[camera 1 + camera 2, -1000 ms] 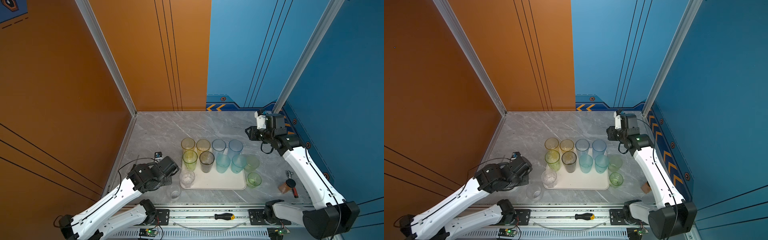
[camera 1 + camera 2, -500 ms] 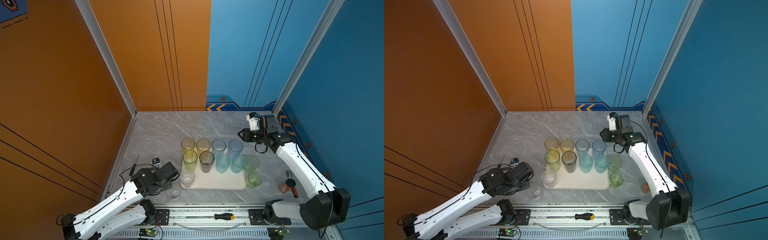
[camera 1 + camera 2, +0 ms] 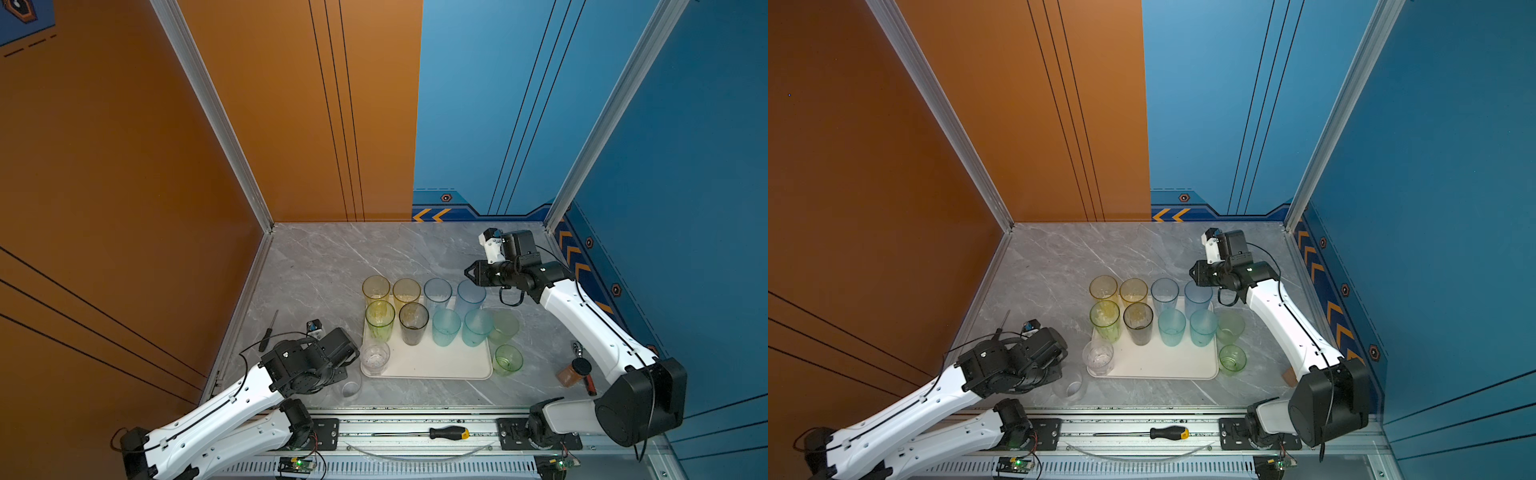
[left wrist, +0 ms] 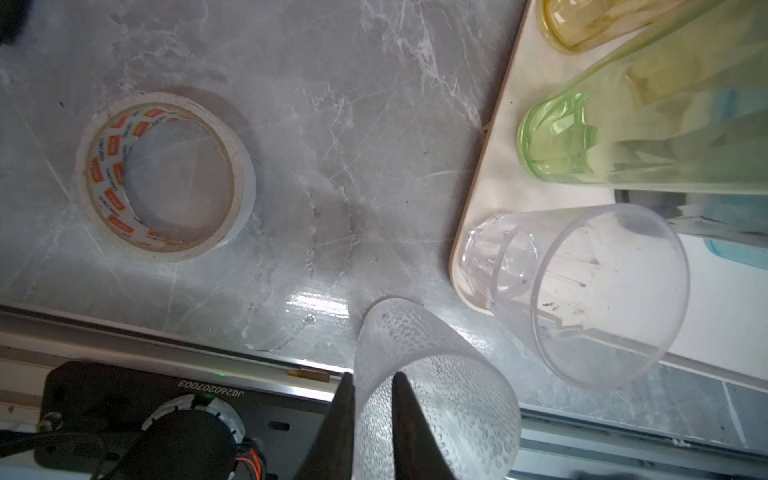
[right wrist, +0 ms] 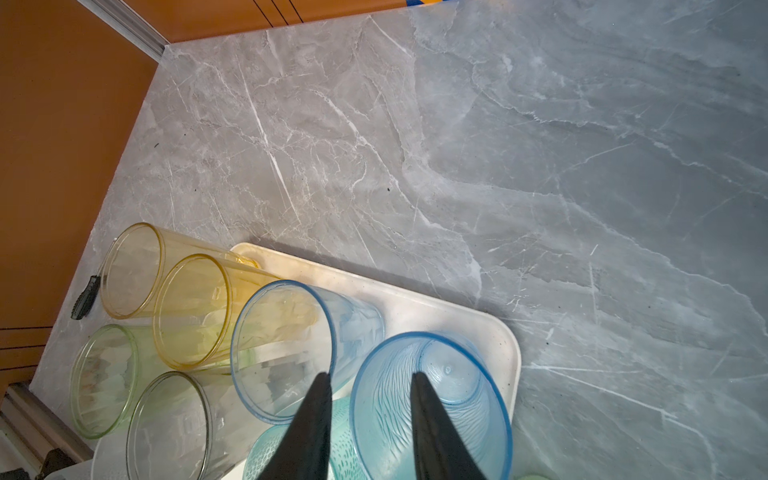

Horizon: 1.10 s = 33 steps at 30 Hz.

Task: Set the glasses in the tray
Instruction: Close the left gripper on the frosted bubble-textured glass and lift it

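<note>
The dimpled glass [image 4: 440,357] looks plastic, the tray [image 4: 494,183] matt, the marbled tabletop [image 4: 332,124] glossy.

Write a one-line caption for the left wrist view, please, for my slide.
Left gripper poised part open at the rim of a dimpled clear glass beside the tray corner, tape roll nearby.

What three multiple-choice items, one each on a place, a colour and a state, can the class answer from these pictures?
1. Relative to the tray, where does the short green glass stand? A inside it; B beside it, on the table; C in another glass.
2. What colour is the tray? A cream-white; B blue; C orange.
3. What is the left gripper doing? A hanging open; B pinching the dimpled clear glass; C gripping tape.
Key: B, its base clears the rim; A, its floor shows; A, fingers are still apart.
</note>
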{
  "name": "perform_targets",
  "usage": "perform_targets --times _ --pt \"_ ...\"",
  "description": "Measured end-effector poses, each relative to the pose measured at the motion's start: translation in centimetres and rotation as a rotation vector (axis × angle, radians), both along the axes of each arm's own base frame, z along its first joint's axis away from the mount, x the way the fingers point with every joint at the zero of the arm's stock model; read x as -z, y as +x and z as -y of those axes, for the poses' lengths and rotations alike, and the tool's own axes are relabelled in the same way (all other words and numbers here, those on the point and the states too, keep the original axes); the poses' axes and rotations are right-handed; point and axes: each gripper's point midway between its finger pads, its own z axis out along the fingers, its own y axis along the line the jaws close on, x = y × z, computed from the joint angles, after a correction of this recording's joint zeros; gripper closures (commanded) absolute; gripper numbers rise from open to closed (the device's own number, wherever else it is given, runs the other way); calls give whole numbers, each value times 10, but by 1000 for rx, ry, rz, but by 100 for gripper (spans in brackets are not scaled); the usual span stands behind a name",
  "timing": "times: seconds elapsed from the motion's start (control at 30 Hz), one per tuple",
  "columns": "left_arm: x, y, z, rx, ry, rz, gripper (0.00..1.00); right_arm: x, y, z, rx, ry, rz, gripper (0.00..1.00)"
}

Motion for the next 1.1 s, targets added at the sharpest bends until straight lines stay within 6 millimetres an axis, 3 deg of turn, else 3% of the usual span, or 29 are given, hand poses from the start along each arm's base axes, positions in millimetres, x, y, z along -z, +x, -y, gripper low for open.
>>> perform_targets --times 0.17,0.53,0.93,1.1 --pt "0 -6 4 12 -39 -25 82 0 -1 -4 -6 3 -2 69" --pt "6 -17 -6 12 16 -85 80 0 -3 -7 -14 4 -3 69" --pt "8 -20 -6 13 24 -103 79 1 -3 -8 -18 4 -5 69" --pt "17 -26 -4 21 16 -143 80 7 -2 -10 -22 -1 -21 69"
